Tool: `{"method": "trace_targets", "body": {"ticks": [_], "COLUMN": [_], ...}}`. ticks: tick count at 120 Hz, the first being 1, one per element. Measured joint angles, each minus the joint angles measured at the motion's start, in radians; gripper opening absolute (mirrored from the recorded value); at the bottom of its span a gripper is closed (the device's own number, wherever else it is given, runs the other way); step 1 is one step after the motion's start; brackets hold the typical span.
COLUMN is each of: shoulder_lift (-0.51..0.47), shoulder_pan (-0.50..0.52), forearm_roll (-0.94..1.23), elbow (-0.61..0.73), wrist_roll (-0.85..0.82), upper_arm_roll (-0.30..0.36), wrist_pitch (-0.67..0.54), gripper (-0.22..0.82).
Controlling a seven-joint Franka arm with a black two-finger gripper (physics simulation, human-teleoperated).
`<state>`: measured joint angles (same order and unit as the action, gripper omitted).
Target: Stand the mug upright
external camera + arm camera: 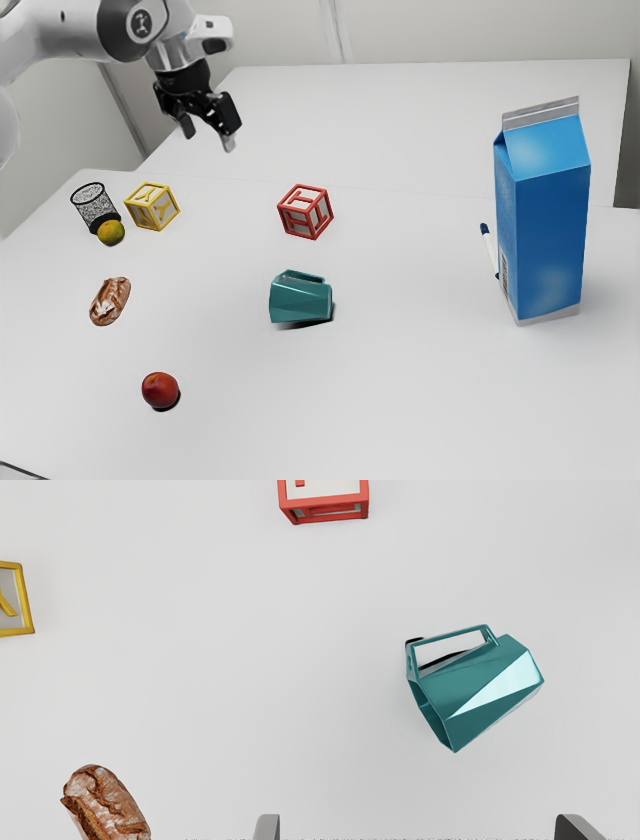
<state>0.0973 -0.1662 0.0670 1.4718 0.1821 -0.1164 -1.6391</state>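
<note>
One faceted teal mug (300, 302) lies sideways; near it, one red-framed cube (305, 212); well apart, one open black tool (208, 138).

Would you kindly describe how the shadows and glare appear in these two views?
Exterior view: soft light, small dark shadows beside the mug and red fruit, faint pale patches on the blue carton; wrist view: bright, pale glare on one facet of the mug.

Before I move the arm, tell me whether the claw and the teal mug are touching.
Apart. The exterior view shows it plainly: the claw hangs in the air, with a wide gap between it and the teal mug.
</note>
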Motion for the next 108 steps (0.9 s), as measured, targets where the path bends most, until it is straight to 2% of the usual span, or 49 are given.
{"method": "trace_targets", "body": {"ticks": [16, 49, 71, 108], "shoulder_lift": [-0.012, 0.016, 0.051, 0.154], "shoulder_pan": [0.006, 0.022, 0.012, 0.012], "forearm_roll": [-0.035, -0.508, -0.744, -0.874], "elbow": [0.038, 0.251, 0.393, 0.442], "wrist_roll": [-0.002, 0.007, 0.042, 0.136], "upper_arm_roll": [-0.009, -0.175, -0.198, -0.220], "wrist_pitch": [0.002, 0.032, 0.036, 0.008], "gripper": [0.60, 0.60, 0.60, 0.59]}}
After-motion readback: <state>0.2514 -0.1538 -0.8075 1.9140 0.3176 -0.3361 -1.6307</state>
